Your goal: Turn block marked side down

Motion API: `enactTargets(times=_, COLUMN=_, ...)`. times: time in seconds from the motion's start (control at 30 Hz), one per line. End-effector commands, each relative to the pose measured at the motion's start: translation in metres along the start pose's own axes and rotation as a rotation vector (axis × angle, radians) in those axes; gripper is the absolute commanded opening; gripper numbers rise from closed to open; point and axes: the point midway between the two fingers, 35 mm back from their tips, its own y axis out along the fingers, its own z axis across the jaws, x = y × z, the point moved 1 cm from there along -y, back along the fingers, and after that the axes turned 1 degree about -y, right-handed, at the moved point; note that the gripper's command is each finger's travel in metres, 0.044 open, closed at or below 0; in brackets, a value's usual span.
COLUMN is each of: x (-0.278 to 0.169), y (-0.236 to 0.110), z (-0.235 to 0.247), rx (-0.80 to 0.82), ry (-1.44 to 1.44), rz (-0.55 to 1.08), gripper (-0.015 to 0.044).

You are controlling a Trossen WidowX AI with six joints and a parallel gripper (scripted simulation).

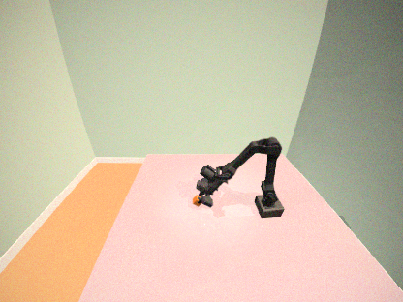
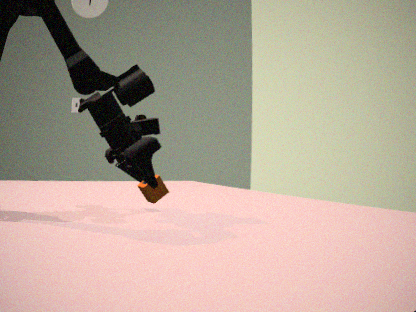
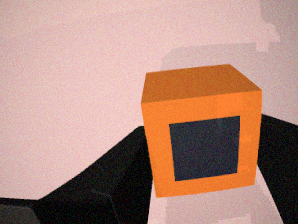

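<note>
The block (image 1: 196, 199) (image 2: 153, 190) (image 3: 200, 129) is a small orange cube with a dark blue square mark on one face. In the wrist view that marked face looks toward the camera. My gripper (image 1: 202, 199) (image 2: 150, 184) is shut on the block and holds it tilted, a little above the pink table (image 1: 232, 252) (image 2: 250, 250) (image 3: 73, 56). The black fingers show on both sides of the block in the wrist view. The arm leans down from its base toward the left.
The arm's grey base (image 1: 270, 207) stands on the table to the right of the gripper. An orange floor strip (image 1: 63, 232) runs along the table's left edge. Walls stand behind and on both sides.
</note>
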Motion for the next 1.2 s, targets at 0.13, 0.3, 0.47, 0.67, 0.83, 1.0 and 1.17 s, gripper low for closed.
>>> enactTargets(times=0.13, x=-0.012, y=0.017, z=0.000, rx=0.004, ry=0.007, rz=-0.086, gripper=0.0000)
enactTargets(times=0.3, x=-0.015, y=0.023, z=0.000, rx=0.003, ry=0.008, rz=-0.160, gripper=0.0000)
enactTargets(times=0.47, x=-0.019, y=0.026, z=0.000, rx=0.002, ry=0.008, rz=-0.234, gripper=0.0000)
enactTargets(times=0.67, x=-0.025, y=0.024, z=0.001, rx=0.001, ry=0.005, rz=-0.322, gripper=0.0000)
enactTargets(times=0.83, x=-0.029, y=0.020, z=0.002, rx=0.000, ry=0.002, rz=-0.395, gripper=0.0000)
enactTargets(times=1.0, x=-0.031, y=0.016, z=0.003, rx=-0.001, ry=-0.001, rz=-0.434, gripper=0.0000)
enactTargets(times=1.17, x=-0.031, y=0.015, z=0.003, rx=-0.001, ry=0.000, rz=-0.453, gripper=0.0000)
